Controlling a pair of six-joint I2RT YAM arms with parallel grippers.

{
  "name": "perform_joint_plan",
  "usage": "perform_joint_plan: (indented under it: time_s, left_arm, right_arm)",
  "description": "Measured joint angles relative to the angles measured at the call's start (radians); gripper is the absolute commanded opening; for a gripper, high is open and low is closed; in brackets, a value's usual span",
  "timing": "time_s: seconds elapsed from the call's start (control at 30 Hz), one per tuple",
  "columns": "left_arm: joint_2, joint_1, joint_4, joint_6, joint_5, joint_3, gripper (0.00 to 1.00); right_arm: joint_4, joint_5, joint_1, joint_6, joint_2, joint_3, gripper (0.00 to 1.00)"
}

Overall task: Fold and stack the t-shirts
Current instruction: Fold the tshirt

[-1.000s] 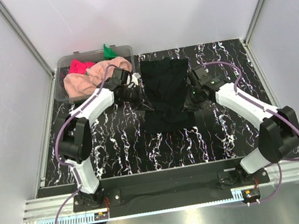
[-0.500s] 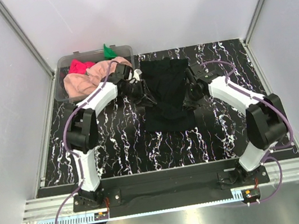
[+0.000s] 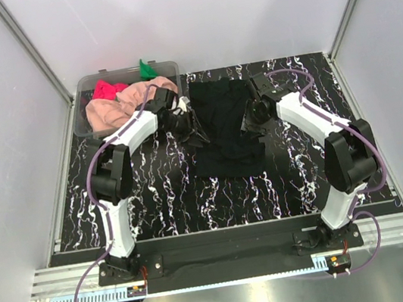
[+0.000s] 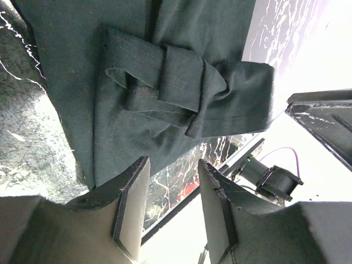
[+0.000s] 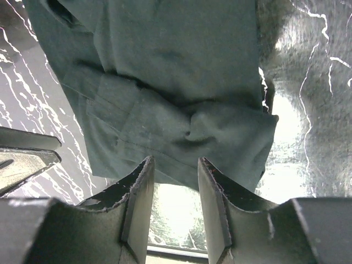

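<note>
black t-shirt (image 3: 222, 128) is laid partly folded on the marbled table (image 3: 155, 196), upper centre of the top view. left gripper (image 4: 173, 181) is held over its left edge, right gripper (image 5: 175, 176) over its right edge; both sets of fingers are spread, nothing pinched. peach-pink shirt (image 3: 114, 109), pink-red shirt (image 3: 107, 88) and green shirt (image 3: 146, 69) are piled in the tub (image 3: 86, 100), upper left

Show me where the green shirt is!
In the top view, the green shirt pokes up at the back rim of the clear tub, left of centre, beside the red-pink shirt.
</note>
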Motion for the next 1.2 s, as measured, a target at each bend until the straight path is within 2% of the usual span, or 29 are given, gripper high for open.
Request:
perform_joint_plan:
  time_s: [0.4,0.8,1.2]
  left_arm:
    - [-0.001,0.003,0.000,0.008,0.002,-0.003,0.48]
    - [-0.003,0.006,-0.003,0.008,0.005,-0.018,0.49]
    - [0.014,0.040,-0.008,-0.016,0.006,0.028,0.52]
  right_arm:
    - [-0.044,-0.003,-0.005,-0.019,0.008,0.019,0.45]
    - [-0.116,0.000,-0.007,0.000,-0.081,-0.089,0.45]
    - [-0.152,0.054,-0.014,0.034,-0.080,-0.097,0.47]
